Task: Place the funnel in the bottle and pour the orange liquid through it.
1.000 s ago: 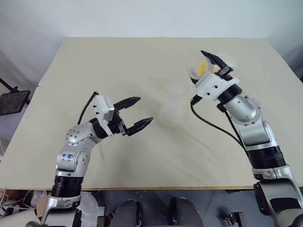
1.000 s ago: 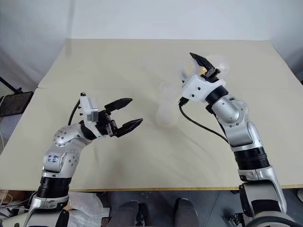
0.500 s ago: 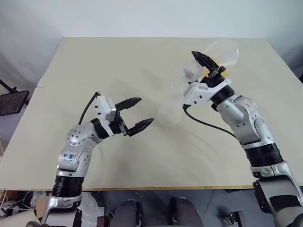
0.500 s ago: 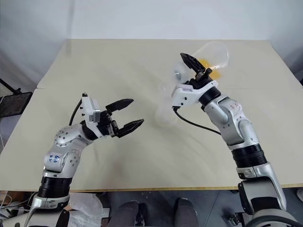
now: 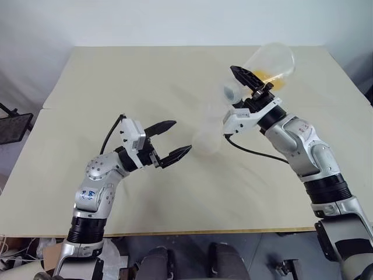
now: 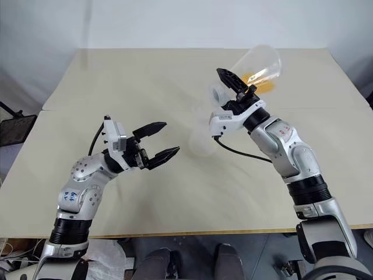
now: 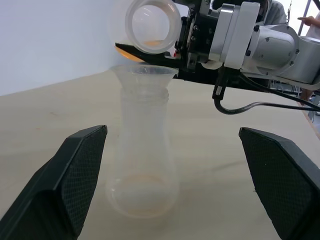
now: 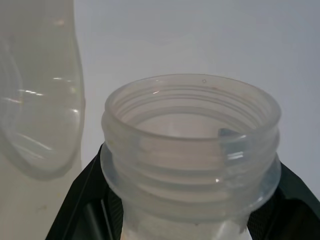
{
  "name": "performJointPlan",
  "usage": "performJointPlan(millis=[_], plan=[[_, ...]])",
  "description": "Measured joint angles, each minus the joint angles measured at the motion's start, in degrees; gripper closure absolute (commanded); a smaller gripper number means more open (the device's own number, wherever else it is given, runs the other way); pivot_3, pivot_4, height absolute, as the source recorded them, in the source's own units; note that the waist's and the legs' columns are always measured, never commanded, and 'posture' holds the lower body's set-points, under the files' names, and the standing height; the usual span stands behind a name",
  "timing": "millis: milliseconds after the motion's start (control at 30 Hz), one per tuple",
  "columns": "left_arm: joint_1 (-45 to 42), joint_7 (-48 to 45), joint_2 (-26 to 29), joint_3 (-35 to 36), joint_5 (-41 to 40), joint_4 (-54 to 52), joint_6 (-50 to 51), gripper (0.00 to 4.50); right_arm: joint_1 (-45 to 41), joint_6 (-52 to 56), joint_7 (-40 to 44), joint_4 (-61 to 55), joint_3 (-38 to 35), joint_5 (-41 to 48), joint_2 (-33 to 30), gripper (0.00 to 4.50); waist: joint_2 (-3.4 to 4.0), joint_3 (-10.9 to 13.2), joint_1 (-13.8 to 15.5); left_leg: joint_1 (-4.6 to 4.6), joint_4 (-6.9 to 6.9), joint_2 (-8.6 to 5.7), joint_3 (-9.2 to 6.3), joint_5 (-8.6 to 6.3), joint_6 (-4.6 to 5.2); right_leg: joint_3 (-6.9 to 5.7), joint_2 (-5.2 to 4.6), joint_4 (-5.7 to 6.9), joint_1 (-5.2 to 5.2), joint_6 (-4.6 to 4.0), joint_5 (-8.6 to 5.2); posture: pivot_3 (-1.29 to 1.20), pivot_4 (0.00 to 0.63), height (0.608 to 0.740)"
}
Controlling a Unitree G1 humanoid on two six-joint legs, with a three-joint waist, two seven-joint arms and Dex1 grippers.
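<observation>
The clear bottle [image 7: 144, 150] stands upright mid-table with the small funnel [image 7: 145, 75] seated in its mouth. A faint orange tint lies at the bottle's base. My right gripper [image 5: 249, 87] is shut on the neck of a larger clear flask [image 5: 269, 58], which is tipped over with its mouth [image 7: 152, 22] just above the funnel. The orange liquid [image 6: 259, 79] pools along the flask's lower wall short of its lip [image 7: 134, 52]. My left gripper [image 5: 181, 137] hangs open just left of the bottle [image 5: 205, 139], apart from it.
The beige table [image 5: 145, 76] stretches wide around the bottle, with a seam on its left side. A black object [image 5: 11, 125] stands off the table's left edge. The right arm's black cable [image 5: 256, 150] loops low over the table beside the bottle.
My right wrist has rolled, tipping the flask further: its base has swung up and back while its mouth has come over the funnel. The left arm has kept still.
</observation>
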Motion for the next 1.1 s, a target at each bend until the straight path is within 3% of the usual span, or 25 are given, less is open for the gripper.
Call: performJointPlan(millis=[1100], plan=[[0.02,1.59,-1.11,-1.0,0.8,0.0,-1.47,0.0,-3.38,-3.72,-4.6,4.4,3.95,-7.29,-2.62,2.0,0.0,0.0,-0.05,-0.01,-0.01,0.02,-0.01,0.0,0.0,-0.01,0.01,-0.04,0.01,0.0,0.0,0.0,0.15,0.74]])
